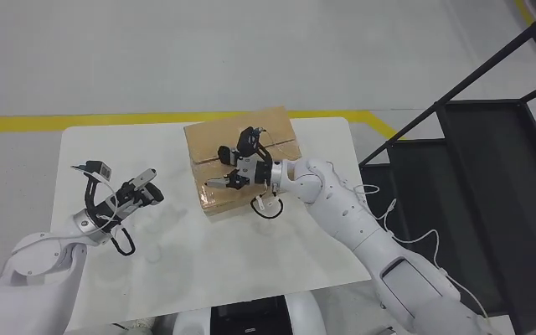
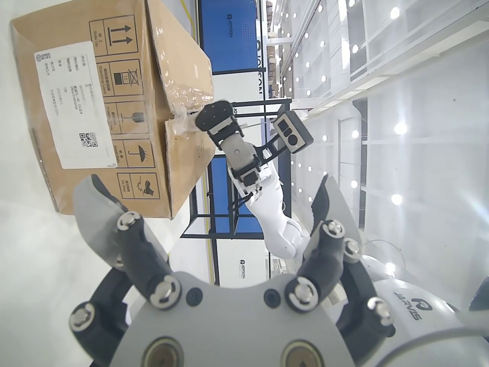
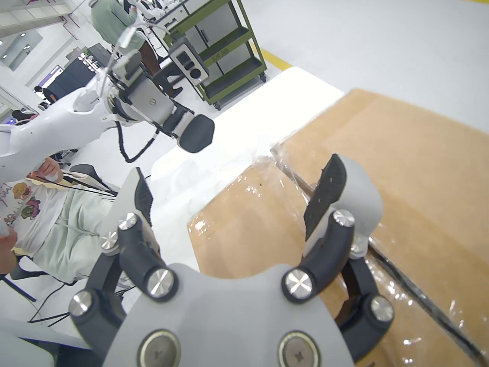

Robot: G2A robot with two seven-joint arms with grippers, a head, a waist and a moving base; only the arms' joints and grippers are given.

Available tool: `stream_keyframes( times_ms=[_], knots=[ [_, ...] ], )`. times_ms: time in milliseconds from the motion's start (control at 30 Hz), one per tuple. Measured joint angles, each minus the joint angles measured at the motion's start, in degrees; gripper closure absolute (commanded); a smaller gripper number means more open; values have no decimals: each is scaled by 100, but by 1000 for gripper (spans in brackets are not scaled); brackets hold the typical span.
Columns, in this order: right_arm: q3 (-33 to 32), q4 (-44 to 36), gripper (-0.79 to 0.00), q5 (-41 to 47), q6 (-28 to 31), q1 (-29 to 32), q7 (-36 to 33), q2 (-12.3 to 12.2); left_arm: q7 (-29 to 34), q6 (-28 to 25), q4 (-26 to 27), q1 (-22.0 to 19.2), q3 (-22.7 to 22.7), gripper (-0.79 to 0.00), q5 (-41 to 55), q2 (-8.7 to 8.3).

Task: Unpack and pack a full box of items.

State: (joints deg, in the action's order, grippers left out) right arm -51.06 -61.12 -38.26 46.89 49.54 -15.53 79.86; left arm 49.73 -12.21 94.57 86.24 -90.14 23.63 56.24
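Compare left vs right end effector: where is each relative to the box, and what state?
Position: the left end effector is over bare table, apart from the box; the right end effector is above the box top.
Aim: the left end effector faces the box's labelled side; the right end effector has one finger by the taped seam near the top's edge.
Shared: both are open and hold nothing.

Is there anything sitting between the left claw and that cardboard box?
Nothing visible. Only table surface lies between the open left gripper and the box; the right gripper is at the box's taped top.
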Motion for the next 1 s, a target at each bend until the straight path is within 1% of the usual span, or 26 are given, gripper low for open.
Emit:
stream_keyframes(
  times_ms=[67,167,233,367,467,633,767,1000],
  knots=[
    [25,77,-785,100,-166,-16,-111,15,13,-15,-9,16,-7,-785,-1,0],
    [69,111,-785,220,-239,-38,-187,38,15,-21,-15,37,-32,-785,0,-2],
    [86,58,-785,274,-195,-71,-170,52,15,-18,-3,48,-55,-785,-3,-5],
    [60,-153,-785,294,-25,-84,78,63,18,-13,37,56,-80,-785,-7,-7],
    [182,-209,-785,303,27,-82,88,102,2,-20,57,62,-72,-785,2,-4],
    [527,150,-785,372,-127,-213,57,247,-2,-44,44,90,-101,-785,13,-4],
    [724,421,-785,509,-110,-358,65,361,14,-49,49,156,-208,-785,17,-16],
    [943,548,-785,432,26,-636,394,538,-8,-63,150,275,-388,-785,61,-29]
  ],
)
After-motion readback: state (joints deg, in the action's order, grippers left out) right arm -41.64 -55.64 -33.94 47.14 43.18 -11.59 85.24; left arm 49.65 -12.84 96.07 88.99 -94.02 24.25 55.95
